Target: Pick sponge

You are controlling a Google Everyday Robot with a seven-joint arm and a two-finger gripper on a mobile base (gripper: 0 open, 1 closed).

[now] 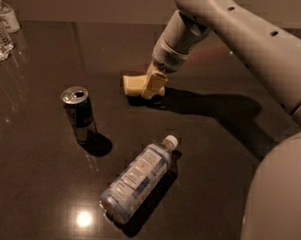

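Gripper (154,86) down at table level, carried by the pale arm (234,30) reaching in from the upper right, tip pressed right up against the sponge. Nearly shut, but cannot tell whether anything is actually clamped: cream-yellow tip and pale foam run together where they meet.

Sponge (132,84) just to the gripper's left and touching it, lying flat on the dark table (214,160), left end poking out free. Looks to be resting on the surface rather than lifted.

Can (79,111) upright, farther left of the gripper and nearer the camera, well apart from it. Plastic bottle (138,179) on its side in front of the gripper, toward the camera, cap end pointing roughly back at it, also well apart. Cluster of clear bottles (2,28) far off to the gripper's left at the table's edge.

Progress, as a judgement: reach and descent done, contact with the right object made, neither neighbour disturbed. Grasp unconfirmed. Lift not done. Left to do: raise the foam clear of the table. Worth watching: soft foam giving under pressure, and a hold on one end only, likely to push or tip the sponge rather than carry it.
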